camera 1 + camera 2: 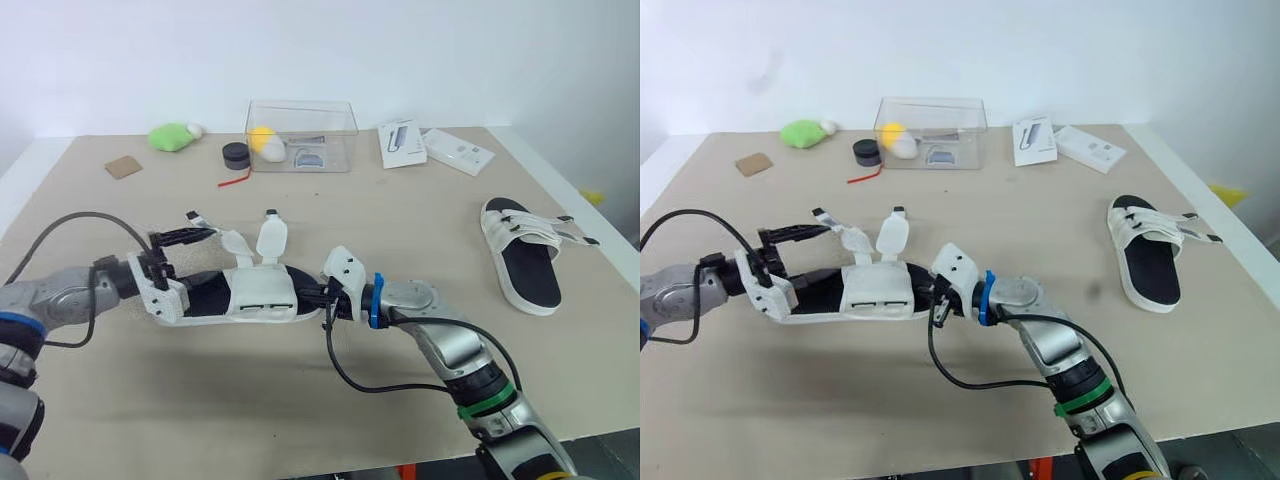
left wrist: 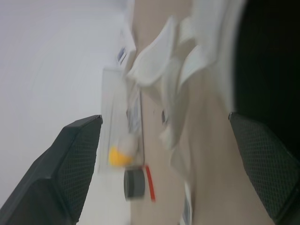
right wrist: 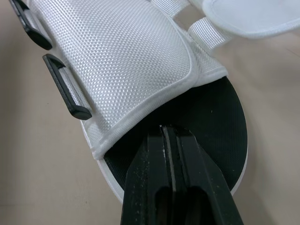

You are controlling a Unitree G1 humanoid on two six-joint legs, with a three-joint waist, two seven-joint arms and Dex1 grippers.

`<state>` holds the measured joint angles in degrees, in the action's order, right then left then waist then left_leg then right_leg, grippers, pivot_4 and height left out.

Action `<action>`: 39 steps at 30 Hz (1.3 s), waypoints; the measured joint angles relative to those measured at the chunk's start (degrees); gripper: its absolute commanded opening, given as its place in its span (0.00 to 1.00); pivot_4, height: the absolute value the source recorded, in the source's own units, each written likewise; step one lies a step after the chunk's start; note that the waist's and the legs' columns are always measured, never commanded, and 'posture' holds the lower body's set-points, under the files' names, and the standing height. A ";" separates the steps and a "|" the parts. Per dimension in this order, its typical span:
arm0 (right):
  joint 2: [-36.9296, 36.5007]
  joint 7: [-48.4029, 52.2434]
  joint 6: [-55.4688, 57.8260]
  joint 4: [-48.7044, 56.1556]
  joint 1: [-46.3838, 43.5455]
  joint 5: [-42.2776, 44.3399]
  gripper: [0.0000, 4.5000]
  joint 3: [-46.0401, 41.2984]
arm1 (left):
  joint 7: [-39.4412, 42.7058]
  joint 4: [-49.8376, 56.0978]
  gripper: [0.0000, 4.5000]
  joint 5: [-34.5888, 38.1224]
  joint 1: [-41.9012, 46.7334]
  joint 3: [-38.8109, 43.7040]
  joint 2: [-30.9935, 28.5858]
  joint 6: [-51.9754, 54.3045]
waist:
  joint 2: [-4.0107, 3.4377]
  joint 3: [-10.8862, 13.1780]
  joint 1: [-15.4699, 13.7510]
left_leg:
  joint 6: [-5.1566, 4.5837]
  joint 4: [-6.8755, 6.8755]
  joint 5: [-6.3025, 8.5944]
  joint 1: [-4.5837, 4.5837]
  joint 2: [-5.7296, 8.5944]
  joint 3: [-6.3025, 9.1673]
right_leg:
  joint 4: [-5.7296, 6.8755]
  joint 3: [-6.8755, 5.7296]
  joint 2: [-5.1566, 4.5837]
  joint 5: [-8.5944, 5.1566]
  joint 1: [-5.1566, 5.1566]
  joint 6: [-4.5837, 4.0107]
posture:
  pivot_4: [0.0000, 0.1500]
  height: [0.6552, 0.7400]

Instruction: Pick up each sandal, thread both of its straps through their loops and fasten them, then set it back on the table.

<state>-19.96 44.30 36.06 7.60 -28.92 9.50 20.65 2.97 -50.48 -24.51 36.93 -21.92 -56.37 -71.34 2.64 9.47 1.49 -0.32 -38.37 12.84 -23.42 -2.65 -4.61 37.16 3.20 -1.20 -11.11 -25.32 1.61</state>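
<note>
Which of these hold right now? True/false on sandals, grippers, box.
1. The near sandal has both straps undone. True.
2. The left gripper is shut. False: its fingers are wide apart.
3. The second sandal lies on the robot's right. True.
4. The clear box is empty. False: it holds a yellow and white object.
5. The right gripper is clear of the near sandal. False: its shut fingers meet the insole.

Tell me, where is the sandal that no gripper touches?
In the left eye view that sandal lies on the table's right side, near its edge, nearer the robot than the white boxes.
</note>
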 measured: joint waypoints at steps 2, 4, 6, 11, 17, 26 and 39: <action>0.05 -0.71 1.08 0.56 -0.10 -0.22 0.02 0.13 | 5.13 0.23 1.00 7.86 -2.55 1.99 -0.17 2.71 | 0.05 -0.03 -0.07 | 0.00 0.00 0.00 0.01 -0.07 -0.02 | 0.01 -0.07 0.02 -0.11 0.01 -0.20 | 1.00 1.00; 0.12 -1.11 1.74 1.03 -0.20 -0.49 0.02 0.43 | 11.31 1.29 1.00 16.16 -5.14 4.08 -0.31 6.24 | 0.08 -0.05 -0.07 | 0.00 0.00 0.00 0.04 -0.10 -0.07 | 0.03 -0.07 0.03 -0.14 0.01 -0.29 | 1.00 1.00; 0.26 -1.55 2.27 1.20 -0.44 -0.84 0.02 0.62 | 18.40 3.47 1.00 24.11 -7.61 6.60 -0.13 11.94 | 0.09 -0.06 -0.04 | 0.00 0.00 0.00 0.06 -0.12 -0.10 | 0.03 -0.07 0.03 -0.15 0.02 -0.32 | 1.00 1.00; 0.52 -2.23 3.11 1.30 -1.05 -1.32 0.02 1.36 | 34.73 13.07 1.00 48.53 -11.91 15.92 5.82 46.91 | 0.22 -0.14 0.22 | 0.01 -0.04 -0.02 0.10 -0.14 -0.13 | 0.08 -0.10 0.15 -0.13 0.04 -0.35 | 1.00 1.00; 1.50 -2.86 3.21 1.25 -1.17 -1.40 0.02 1.91 | 40.51 30.74 1.00 75.90 -16.02 23.88 6.27 95.03 | 0.36 -0.19 1.13 | 0.03 0.01 -0.01 0.09 -0.29 0.09 | 0.08 -0.17 0.34 -0.14 0.03 -0.35 | 1.00 1.00; 2.52 -3.48 3.14 0.47 -1.44 -2.04 0.02 1.98 | 17.27 27.07 1.00 100.19 -6.35 39.04 18.09 134.93 | 0.39 -0.21 1.11 | 0.06 0.00 -0.05 0.22 -0.33 0.35 | 0.10 -0.13 0.63 -0.13 0.16 -0.56 | 1.00 1.00; 3.31 -5.02 3.07 0.17 -1.23 -2.98 0.02 1.92 | -9.24 15.30 1.00 102.21 5.33 53.99 30.71 134.71 | 0.40 -0.23 0.96 | 0.61 0.05 -0.45 0.30 -0.11 0.85 | 0.08 -0.09 0.72 0.12 0.29 -0.62 | 1.00 1.00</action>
<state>-16.65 39.28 39.12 7.77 -30.14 6.52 22.56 -6.27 -35.18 77.70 42.27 32.07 -25.66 63.37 3.04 9.23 2.45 0.29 -38.32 12.40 -23.13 -2.76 -3.76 37.24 3.11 -0.48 -10.99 -25.03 0.99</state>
